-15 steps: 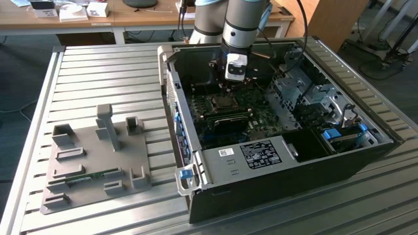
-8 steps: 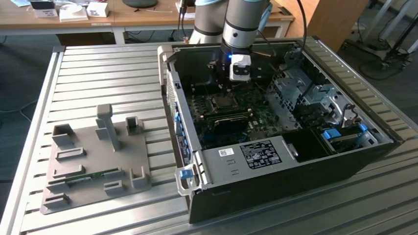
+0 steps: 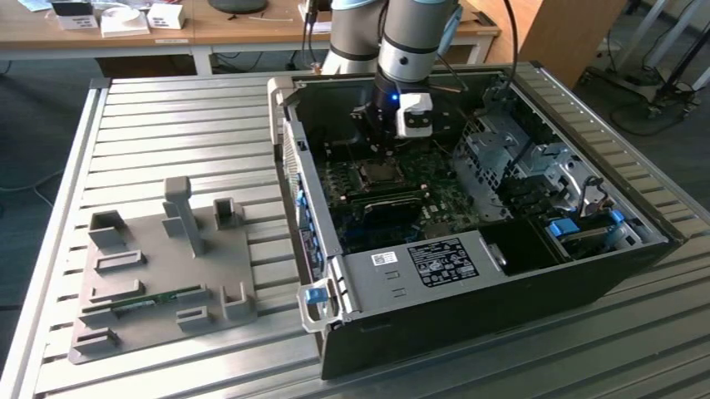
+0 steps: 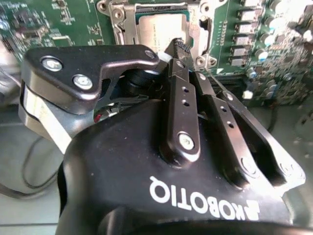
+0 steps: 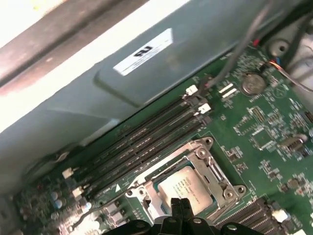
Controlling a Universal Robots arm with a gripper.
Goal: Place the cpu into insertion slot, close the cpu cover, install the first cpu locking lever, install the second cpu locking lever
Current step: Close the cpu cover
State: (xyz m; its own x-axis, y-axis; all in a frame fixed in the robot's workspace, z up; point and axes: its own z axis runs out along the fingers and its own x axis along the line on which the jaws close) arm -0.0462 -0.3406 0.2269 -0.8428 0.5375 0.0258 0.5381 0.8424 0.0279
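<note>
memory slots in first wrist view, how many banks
2: one bank between the cpu and the case wall, the other bank on the cpu's opposite side, partly cut off; more may be hidden.

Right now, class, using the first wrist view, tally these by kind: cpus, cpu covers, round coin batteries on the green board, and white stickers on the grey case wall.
cpu: 1
cpu cover: 1
coin battery: 1
white sticker: 1
Total: 4

The gripper (image 5: 181, 204) hides part of the cpu (image 5: 187, 187).
</note>
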